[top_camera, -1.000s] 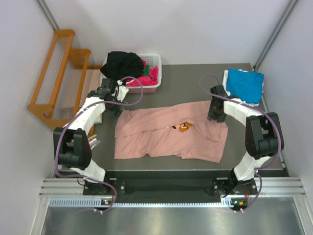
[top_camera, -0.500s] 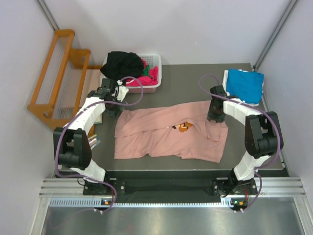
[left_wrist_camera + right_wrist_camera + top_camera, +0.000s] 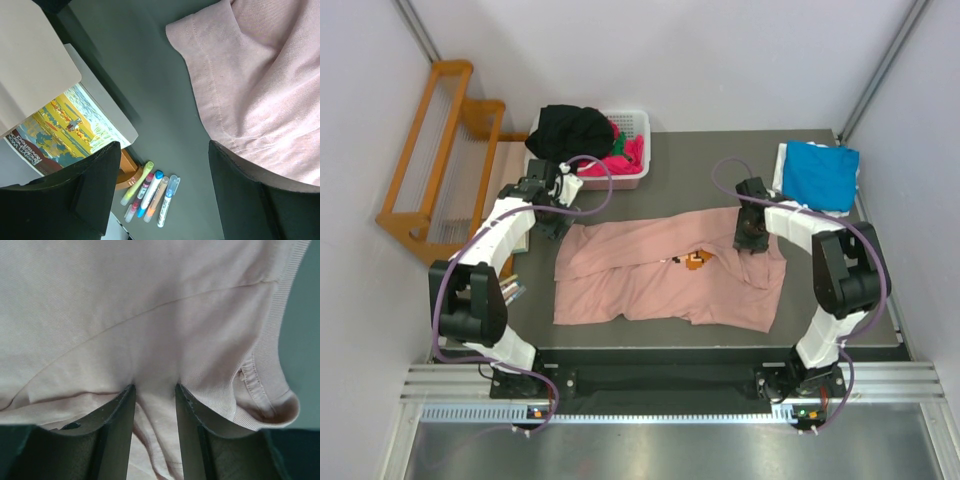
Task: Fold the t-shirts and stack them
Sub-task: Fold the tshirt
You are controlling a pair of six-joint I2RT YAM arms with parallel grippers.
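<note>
Part open on dusty salmon-pink cloth t-shirt (image 3: 650,290), right tool (image 3: 154,390), left tool (image 3: 165,146) spread at that shirt's left corner

Nothing fully legible from my end. The illustrated book cover (image 3: 65,130) carries a dark strip of white lettering at its lower left corner, but it is angled and too small for me to read. The markers (image 3: 150,192) on the bench (image 3: 150,75) have printed barrels, all blurred. The chest print (image 3: 695,261) on the pink t-shirt (image 3: 660,280) is just an orange-dark blob in the top view, with no letters I can make out.
</note>
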